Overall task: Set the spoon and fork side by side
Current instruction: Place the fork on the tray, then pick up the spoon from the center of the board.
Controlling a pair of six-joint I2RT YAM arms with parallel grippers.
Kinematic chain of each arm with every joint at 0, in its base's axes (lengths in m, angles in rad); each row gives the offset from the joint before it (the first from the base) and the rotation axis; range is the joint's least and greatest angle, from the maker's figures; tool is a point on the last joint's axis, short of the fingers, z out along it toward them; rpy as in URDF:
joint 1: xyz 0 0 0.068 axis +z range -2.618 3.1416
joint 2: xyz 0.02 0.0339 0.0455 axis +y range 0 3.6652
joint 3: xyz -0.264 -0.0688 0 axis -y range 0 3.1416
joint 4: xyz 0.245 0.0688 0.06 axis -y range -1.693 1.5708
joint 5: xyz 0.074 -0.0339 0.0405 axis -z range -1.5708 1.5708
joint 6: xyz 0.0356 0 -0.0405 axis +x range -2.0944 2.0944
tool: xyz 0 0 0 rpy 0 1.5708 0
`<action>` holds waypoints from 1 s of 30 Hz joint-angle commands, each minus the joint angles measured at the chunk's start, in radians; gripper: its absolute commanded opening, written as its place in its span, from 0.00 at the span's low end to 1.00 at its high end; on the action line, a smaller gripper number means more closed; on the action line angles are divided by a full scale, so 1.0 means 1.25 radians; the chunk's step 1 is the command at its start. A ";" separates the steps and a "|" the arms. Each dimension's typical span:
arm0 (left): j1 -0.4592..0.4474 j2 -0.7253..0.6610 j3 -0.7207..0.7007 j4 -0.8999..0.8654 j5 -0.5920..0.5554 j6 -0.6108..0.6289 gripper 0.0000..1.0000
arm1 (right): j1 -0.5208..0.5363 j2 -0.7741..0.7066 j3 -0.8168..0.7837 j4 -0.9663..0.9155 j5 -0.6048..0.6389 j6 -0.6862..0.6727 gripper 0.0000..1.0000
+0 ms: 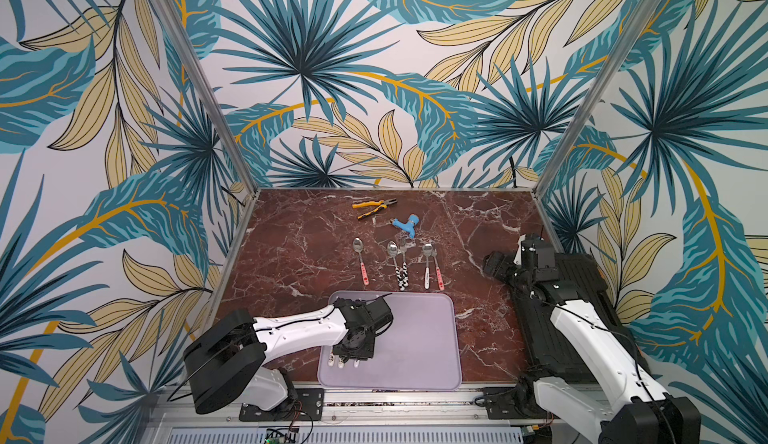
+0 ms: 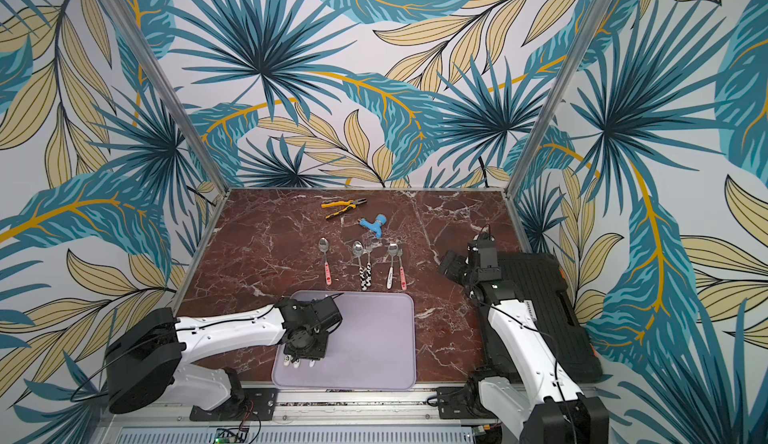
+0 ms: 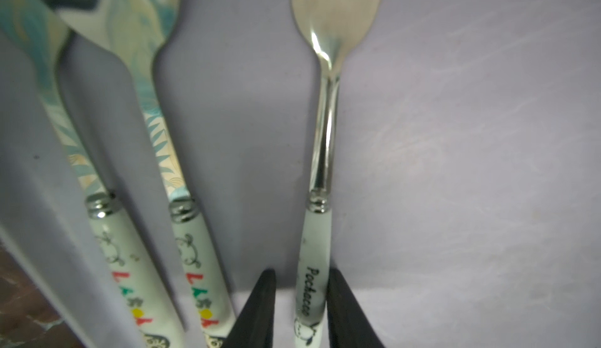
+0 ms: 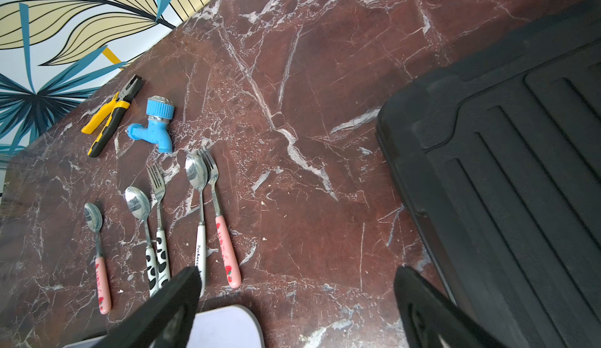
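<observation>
On the purple tray [image 1: 415, 338] lie three utensils. My left gripper [image 3: 302, 271] points down over them, open a little around the white "Pochacco" handle of what looks like a fork [image 3: 322, 154], its tines out of frame. One finger touches the handle and a gap shows at the other. Beside it lie two "LASOA"-handled utensils [image 3: 192, 265], one with a spoon-like bowl. Farther back on the table are a lone pink-handled spoon [image 1: 361, 261], a cow-patterned spoon and fork pair [image 1: 398, 263], and a white spoon with a pink fork [image 1: 431, 265]. My right gripper [image 4: 297, 297] hangs open and empty above the table's right side.
Yellow pliers [image 1: 374, 207] and a blue plastic tap [image 1: 406, 225] lie near the back wall. A black ribbed case [image 1: 582, 288] fills the right edge, under the right arm. Metal frame posts rise at the back corners.
</observation>
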 commanded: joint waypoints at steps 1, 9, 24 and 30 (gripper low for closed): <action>-0.003 -0.018 0.033 -0.011 -0.013 0.001 0.35 | 0.000 0.000 -0.013 -0.020 0.011 -0.003 0.98; -0.003 -0.072 0.099 -0.034 -0.043 0.041 0.38 | 0.000 -0.001 -0.013 -0.019 0.010 -0.003 0.98; 0.027 0.126 0.390 -0.007 -0.050 0.197 0.45 | 0.000 -0.006 -0.016 -0.015 0.009 -0.007 0.98; 0.046 0.286 0.552 -0.001 -0.025 0.247 0.46 | 0.000 -0.020 -0.022 -0.019 0.007 -0.003 0.98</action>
